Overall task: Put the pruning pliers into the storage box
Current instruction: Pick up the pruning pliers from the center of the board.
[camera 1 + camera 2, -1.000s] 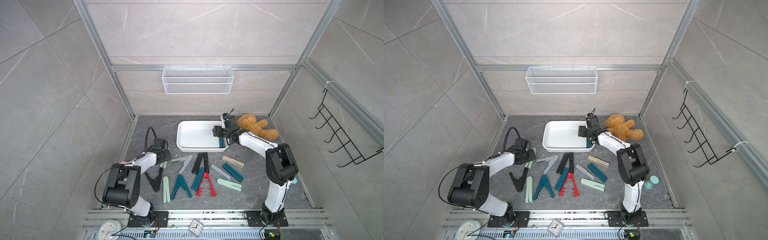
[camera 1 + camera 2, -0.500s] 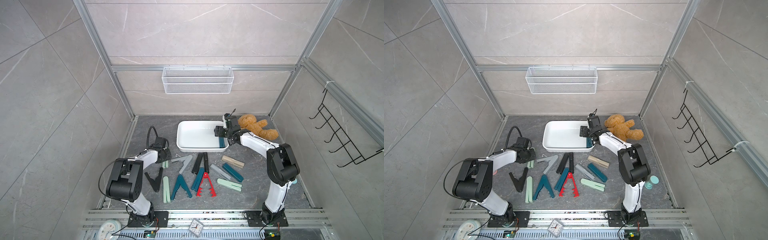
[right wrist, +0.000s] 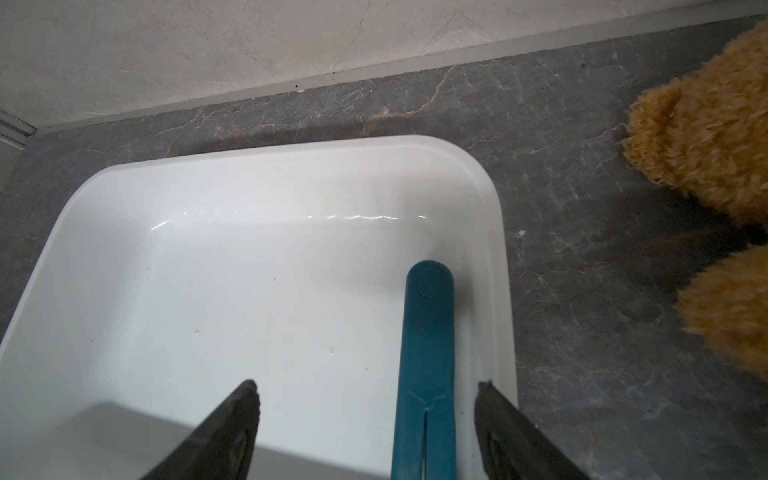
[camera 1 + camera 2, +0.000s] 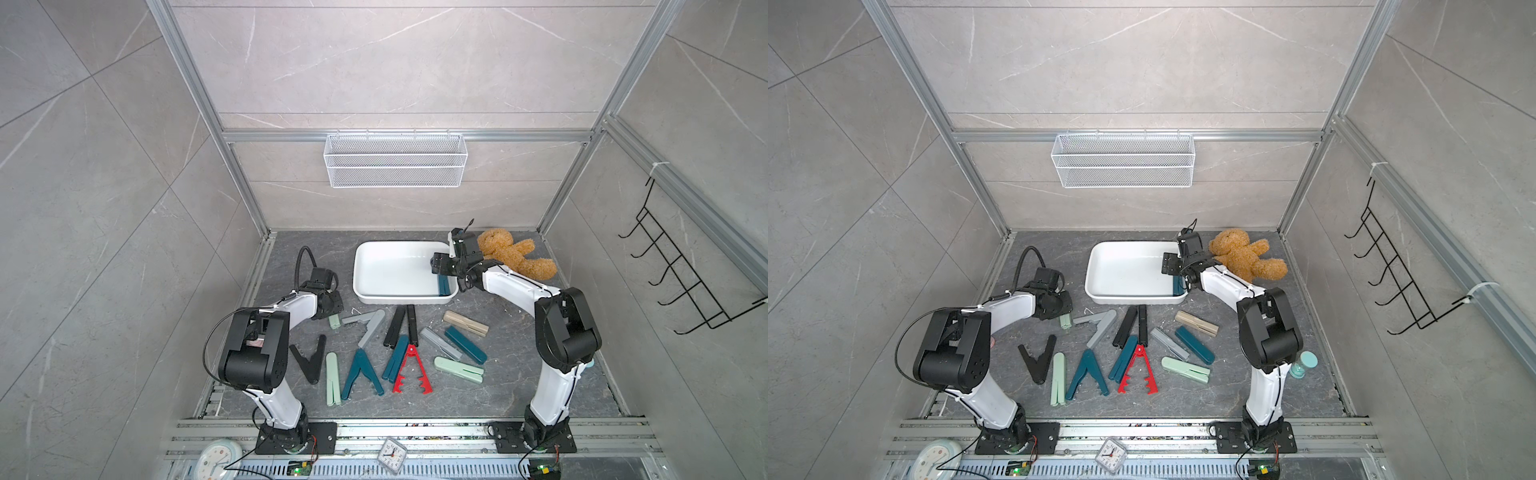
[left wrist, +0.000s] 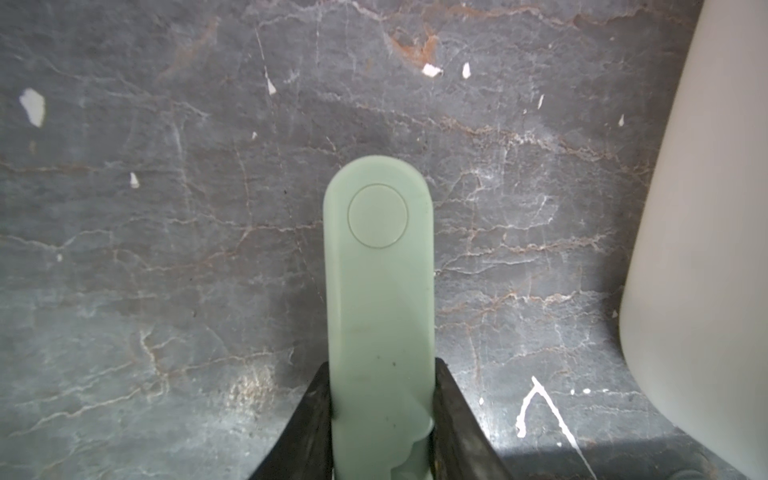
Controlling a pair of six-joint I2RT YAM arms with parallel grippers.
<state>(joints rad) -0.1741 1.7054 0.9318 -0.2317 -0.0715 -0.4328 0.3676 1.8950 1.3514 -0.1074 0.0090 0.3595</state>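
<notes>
Left hand [image 5: 382, 368] newly tight on mint pliers [image 5: 378, 270]; right hand [image 3: 366, 386] apart; teal pliers [image 3: 428, 332] in storage box [image 3: 291, 149]

Storage box [image 4: 395, 270] floor mostly bare; 1 teal plier [image 4: 444, 286] hugs its wall, teddy bear [image 4: 515, 257] just beside.

Grey marble-look tile walls [image 4: 374, 62] and aluminium rails [image 4: 399, 135] enclose a dark veined stone floor [image 4: 498, 395]; a wire basket [image 4: 395, 166] and hook rack [image 4: 685, 266] hang.

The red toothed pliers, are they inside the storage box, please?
No, the red toothed pliers lie on the floor outside the storage box.
</notes>
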